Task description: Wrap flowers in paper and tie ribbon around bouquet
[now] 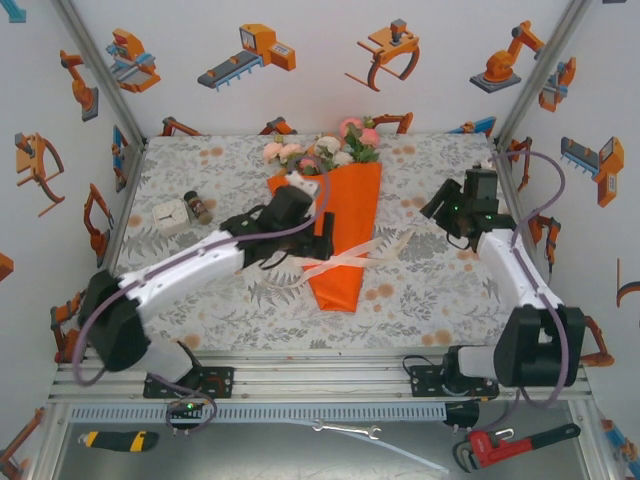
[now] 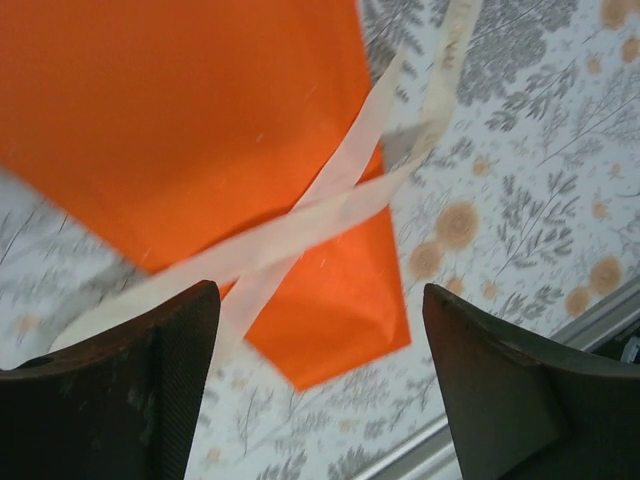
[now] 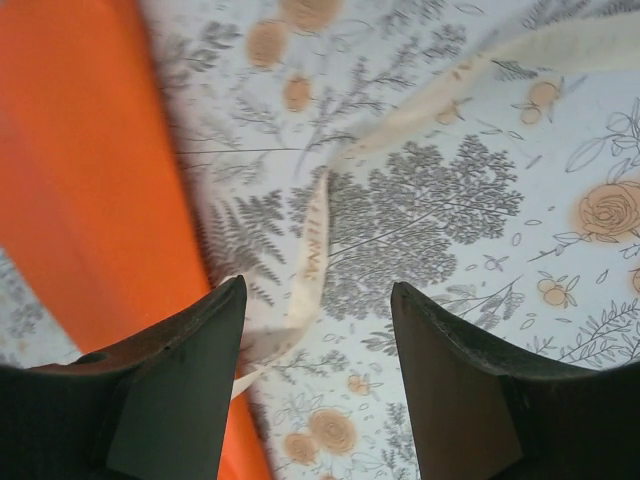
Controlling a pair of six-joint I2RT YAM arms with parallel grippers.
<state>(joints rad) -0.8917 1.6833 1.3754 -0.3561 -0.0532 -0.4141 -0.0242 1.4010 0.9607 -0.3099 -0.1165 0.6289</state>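
Left gripper (image 2: 320, 335) wide open, empty. Ribbon (image 2: 325, 205) crosses itself on the paper (image 2: 200, 120) just ahead, strands diagonal. Right gripper (image 3: 318, 330) wide too, farther off, over a loose tail.

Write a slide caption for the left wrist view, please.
Open left claw hovers over a cream-white fabric ribbon crossed on bright orange folded paper.

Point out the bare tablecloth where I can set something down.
Near right, between the paper cone's tip and the right arm, is bare. So is the far right, between flowers and right end effector. Crowded: the middle, with ribbon and left arm, and by the white box.
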